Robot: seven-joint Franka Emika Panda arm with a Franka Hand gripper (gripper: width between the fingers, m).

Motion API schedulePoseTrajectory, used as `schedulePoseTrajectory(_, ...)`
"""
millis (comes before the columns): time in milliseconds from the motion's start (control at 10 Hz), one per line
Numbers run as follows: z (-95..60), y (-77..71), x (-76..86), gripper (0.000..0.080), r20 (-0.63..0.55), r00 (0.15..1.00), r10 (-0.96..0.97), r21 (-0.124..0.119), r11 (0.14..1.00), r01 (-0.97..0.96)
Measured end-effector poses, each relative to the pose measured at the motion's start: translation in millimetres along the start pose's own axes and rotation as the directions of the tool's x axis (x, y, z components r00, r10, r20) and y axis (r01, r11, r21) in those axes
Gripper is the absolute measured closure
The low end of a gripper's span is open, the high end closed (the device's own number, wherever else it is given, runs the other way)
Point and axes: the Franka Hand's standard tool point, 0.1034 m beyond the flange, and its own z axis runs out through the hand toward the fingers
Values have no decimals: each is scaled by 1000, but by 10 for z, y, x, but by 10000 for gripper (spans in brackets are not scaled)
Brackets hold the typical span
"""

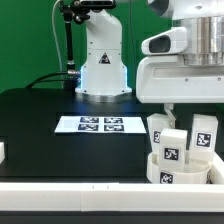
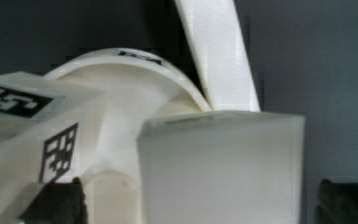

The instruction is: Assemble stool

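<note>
- Lower right, exterior view: seat [image 1: 172, 168] on black bench [image 1: 40, 115], legs [image 1: 203, 137] upright in it.
- Claw [image 1: 168, 107] directly above; open.
- Marker board [image 1: 100, 124] mid-frame.

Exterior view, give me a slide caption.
Panda gripper lowered over tagged white stool parts on the black table, marker board alongside.
</note>
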Motion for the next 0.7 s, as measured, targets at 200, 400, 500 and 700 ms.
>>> schedulePoseTrajectory(200, 6, -11, -10, 360, 1, 1000, -3, 0, 1000, 3)
schedulePoseTrajectory(400, 8, 14, -1, 456, 1, 1000, 1, -3, 1000, -1)
schedulePoseTrajectory(500, 8, 18, 0, 456, 1, 1000, 1, -3, 1000, -1)
schedulePoseTrajectory(700, 8, 20, 1, 456, 2, 999, 38, 0, 999, -38)
